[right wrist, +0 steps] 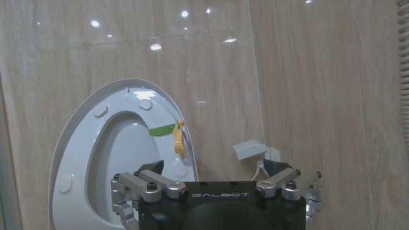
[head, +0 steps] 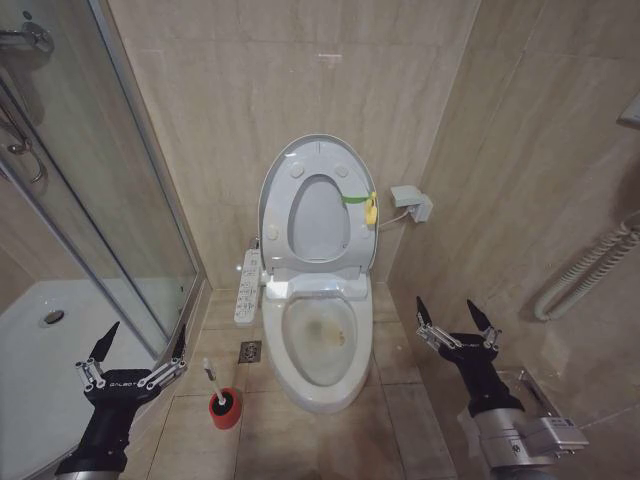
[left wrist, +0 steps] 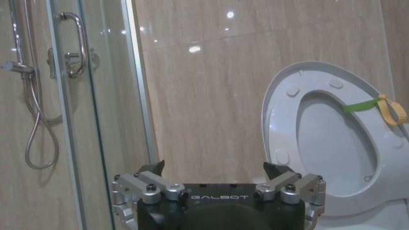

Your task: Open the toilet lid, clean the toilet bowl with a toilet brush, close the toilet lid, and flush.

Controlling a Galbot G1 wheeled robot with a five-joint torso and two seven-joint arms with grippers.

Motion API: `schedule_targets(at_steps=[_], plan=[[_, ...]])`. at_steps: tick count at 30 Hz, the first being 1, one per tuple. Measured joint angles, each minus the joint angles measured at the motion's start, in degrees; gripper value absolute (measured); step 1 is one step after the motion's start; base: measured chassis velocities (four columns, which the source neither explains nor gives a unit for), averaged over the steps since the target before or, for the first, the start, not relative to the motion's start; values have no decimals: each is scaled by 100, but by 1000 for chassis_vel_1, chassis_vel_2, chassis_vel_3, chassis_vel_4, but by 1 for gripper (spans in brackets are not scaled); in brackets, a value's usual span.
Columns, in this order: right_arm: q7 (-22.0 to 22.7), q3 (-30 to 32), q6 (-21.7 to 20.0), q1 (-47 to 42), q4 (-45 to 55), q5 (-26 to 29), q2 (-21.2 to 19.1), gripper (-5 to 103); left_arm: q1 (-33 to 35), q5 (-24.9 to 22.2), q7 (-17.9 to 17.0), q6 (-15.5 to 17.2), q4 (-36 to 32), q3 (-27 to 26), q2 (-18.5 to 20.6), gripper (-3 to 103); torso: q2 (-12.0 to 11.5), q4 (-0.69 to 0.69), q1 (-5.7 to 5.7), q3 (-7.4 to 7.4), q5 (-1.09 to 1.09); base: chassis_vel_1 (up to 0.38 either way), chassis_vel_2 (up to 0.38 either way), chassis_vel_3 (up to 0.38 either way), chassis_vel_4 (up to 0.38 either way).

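The toilet lid (head: 318, 222) stands upright against the wall with the ring seat (head: 318, 158) raised in front of it; a green strap with a yellow loop (head: 366, 206) hangs on its edge. Below it lies the toilet bowl (head: 320, 340), uncovered, with brownish stains inside. The toilet brush (head: 212, 378) stands in a red holder (head: 226, 410) on the floor left of the bowl. My left gripper (head: 147, 333) hovers open, left of the brush and above it. At the bowl's right my right gripper (head: 445, 303) is open and holds nothing. The wrist views show the lid (left wrist: 332, 148) (right wrist: 121, 158) beyond each open gripper (left wrist: 213, 165) (right wrist: 214, 165).
A glass shower enclosure (head: 90, 200) closes off the left side. A bidet control panel (head: 248, 285) juts out at the bowl's left, with a floor drain (head: 250, 351) below it. A white wall box (head: 412, 203) and a ribbed hose (head: 590, 265) are on the right wall.
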Motion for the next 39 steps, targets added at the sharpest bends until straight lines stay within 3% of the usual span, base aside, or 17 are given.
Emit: schedule_targets(at_steps=[16, 29, 39], plan=[[86, 0, -25, 159, -117, 141, -97, 100, -59, -5, 4, 18, 86, 22, 11, 100, 0, 1, 0, 0, 2, 0, 0, 0, 0], [128, -21, -58, 327, -232, 229, -141, 100, -1297, -290, 238, 679, 2089, 601, 374, 100, 0, -3, 1, 1, -3, 0, 0, 0, 0], [183, -35, -130, 493, -328, 324, -183, 100, -1041, -346, 300, 939, 1749, 775, 353, 100, 0, 0, 1, 0, 1, 0, 0, 0, 0]])
